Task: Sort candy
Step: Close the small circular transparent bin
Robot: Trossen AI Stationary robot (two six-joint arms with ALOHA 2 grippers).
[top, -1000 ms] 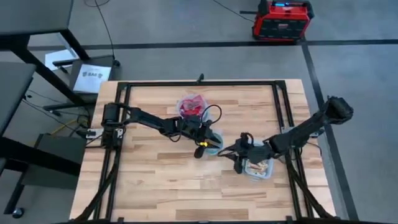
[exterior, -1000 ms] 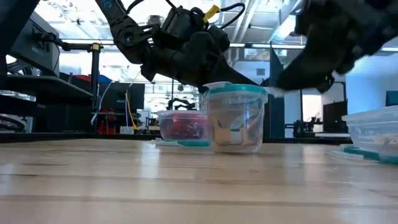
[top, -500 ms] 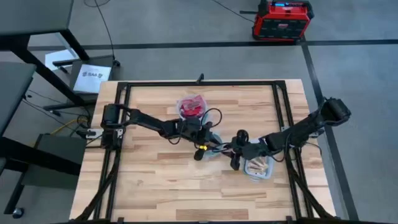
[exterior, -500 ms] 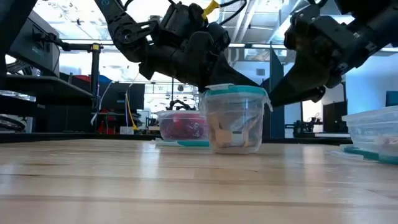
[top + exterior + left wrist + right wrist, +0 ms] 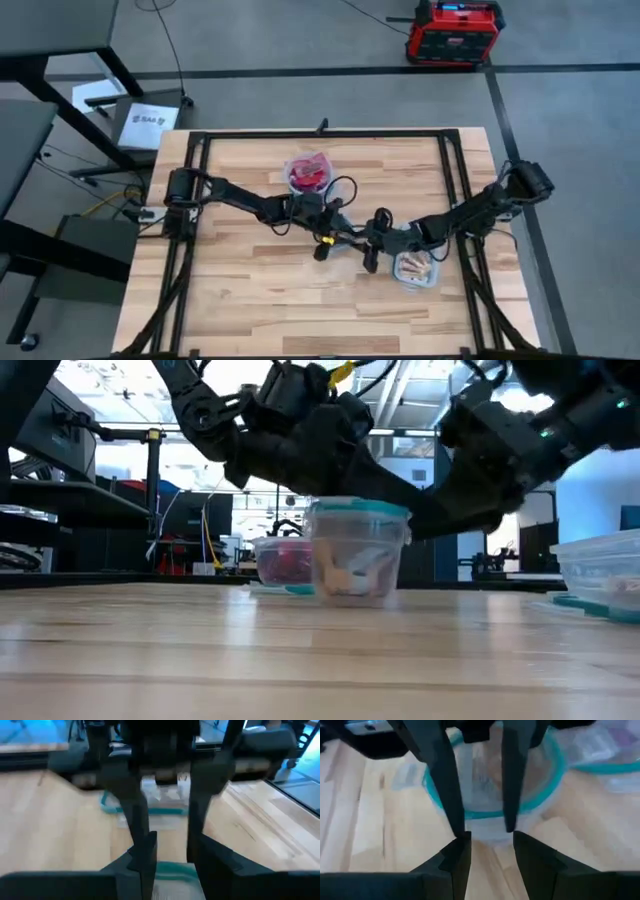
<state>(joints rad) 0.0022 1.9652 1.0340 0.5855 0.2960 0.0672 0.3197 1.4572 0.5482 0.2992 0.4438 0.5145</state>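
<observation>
A clear round bowl [image 5: 355, 565] with a bluish rim stands on the table and holds whitish candy [image 5: 350, 572]. My left gripper [image 5: 328, 232] reaches over it from the left, open, with the rim [image 5: 172, 870] crossing the gap between its fingers. My right gripper [image 5: 372, 245] faces the bowl from the right, open, its fingertips just short of the bowl's near wall [image 5: 490, 820]. A second bowl [image 5: 308, 172] holds red candy farther back. My left gripper stands over the bowl's left rim [image 5: 172, 870], coming in slanting from above and from the table's left; I cannot tell whether it touches the rim. My right gripper sits close against the bowl's right side [image 5: 410, 525]; I cannot tell whether it touches it.
A clear rectangular tub [image 5: 415, 268] with mixed candy sits near the right arm, close to the table's right side. The black frame rails [image 5: 200, 200] run along the table's left, right and far edges. Bare wood [image 5: 260, 300] lies toward the near edge.
My right gripper has moved from above the tub toward the table's left, up to the bowl. The bowl with whitish candy has slid a little toward the table's left, staying upright on the wood, and my left gripper has stayed over its rim.
</observation>
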